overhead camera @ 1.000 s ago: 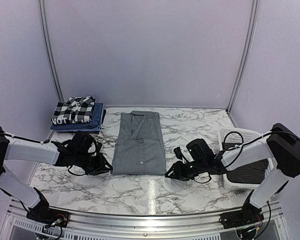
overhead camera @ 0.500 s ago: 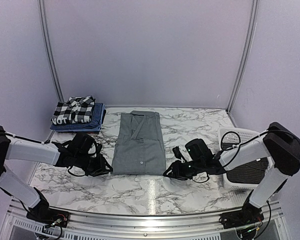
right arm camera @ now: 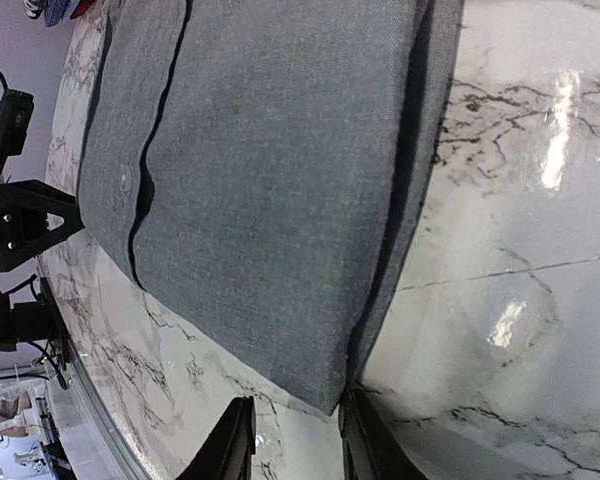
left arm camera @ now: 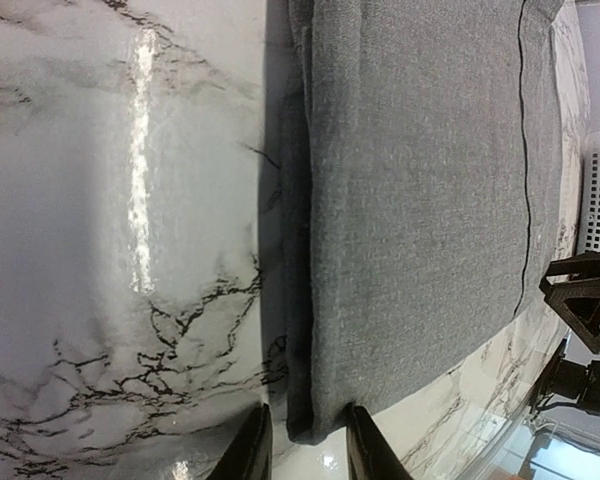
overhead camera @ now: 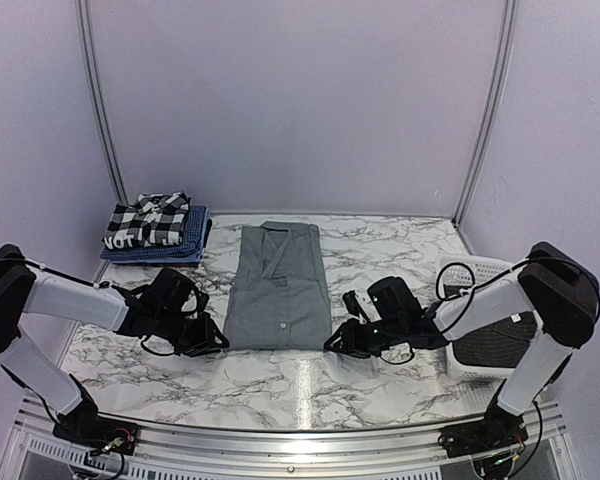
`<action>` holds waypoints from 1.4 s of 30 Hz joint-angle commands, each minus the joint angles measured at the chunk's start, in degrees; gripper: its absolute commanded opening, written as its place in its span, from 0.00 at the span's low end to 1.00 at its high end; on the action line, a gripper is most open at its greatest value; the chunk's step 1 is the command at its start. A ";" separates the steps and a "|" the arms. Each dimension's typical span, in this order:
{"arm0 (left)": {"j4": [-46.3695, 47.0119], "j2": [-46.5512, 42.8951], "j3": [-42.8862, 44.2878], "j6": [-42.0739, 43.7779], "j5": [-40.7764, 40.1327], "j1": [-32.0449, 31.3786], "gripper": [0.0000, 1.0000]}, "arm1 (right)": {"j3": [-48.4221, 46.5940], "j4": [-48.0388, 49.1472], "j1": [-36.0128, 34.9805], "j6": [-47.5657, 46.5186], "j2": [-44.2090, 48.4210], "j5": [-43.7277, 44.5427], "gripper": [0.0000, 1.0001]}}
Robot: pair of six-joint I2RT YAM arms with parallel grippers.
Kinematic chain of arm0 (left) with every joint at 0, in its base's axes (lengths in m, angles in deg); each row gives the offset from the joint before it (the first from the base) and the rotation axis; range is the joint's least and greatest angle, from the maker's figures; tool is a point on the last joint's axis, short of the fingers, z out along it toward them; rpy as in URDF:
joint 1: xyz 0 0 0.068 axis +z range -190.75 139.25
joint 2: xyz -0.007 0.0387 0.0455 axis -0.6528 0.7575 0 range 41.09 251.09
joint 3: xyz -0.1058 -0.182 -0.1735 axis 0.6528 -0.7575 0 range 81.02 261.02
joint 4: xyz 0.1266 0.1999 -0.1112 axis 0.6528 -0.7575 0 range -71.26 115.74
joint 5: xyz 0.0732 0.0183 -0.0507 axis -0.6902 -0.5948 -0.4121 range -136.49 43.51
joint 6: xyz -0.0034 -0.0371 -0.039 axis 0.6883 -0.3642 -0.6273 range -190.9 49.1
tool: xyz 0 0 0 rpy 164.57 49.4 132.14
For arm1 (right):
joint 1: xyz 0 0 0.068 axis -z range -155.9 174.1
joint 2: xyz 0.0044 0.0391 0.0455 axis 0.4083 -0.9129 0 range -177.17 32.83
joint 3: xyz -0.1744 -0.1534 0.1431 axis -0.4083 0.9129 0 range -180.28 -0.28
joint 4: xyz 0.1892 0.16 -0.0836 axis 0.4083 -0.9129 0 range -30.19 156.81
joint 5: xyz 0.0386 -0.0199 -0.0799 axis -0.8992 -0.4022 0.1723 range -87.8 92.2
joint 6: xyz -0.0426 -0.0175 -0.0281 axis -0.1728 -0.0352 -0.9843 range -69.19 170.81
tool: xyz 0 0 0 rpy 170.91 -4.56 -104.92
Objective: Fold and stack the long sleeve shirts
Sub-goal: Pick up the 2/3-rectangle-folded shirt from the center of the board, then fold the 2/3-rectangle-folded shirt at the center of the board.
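Nearest you, your left pincer (left arm camera: 308, 418) and right pincer (right arm camera: 296, 398) each stood open astride a near hem corner of the grey shirt (overhead camera: 278, 285). It lay on the surface (overhead camera: 280, 380), folded into a long strip. Beyond its far left corner, the checked shirt (overhead camera: 150, 222) sat folded on the blue shirt (overhead camera: 188, 246). I judged the grey one's cross-fold and stacking were still to do.

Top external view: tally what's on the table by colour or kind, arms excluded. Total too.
Grey shirt: 1
Black-and-white checked shirt: 1
Blue shirt: 1
Dark cloth inside the basket, kind unclear: 1
White basket: 1
Total: 5
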 commanded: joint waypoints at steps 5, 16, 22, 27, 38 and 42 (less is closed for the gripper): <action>3.03 2.39 0.23 -0.46 0.86 -0.54 0.24 | -1.01 -1.46 -0.25 0.49 -1.94 1.79 0.27; 3.94 2.12 0.85 -1.92 1.59 -1.49 0.05 | -3.21 -3.91 -0.36 -1.66 -0.42 2.97 0.00; 0.38 -3.25 0.71 -2.75 0.74 -2.48 0.00 | -1.99 -5.75 -0.78 -2.93 5.06 3.19 0.00; -1.93 -9.39 -0.19 -3.46 -0.27 -4.12 0.00 | -1.32 -8.26 -3.00 -3.59 10.40 4.24 0.00; -11.31 -26.67 -1.43 -7.48 -7.42 -10.21 0.00 | -1.35 -15.70 -9.82 -1.41 22.71 8.99 0.00; -14.56 -30.52 1.06 -7.90 -9.74 -10.43 0.00 | -4.56 -17.74 -10.32 -1.43 24.57 9.29 0.00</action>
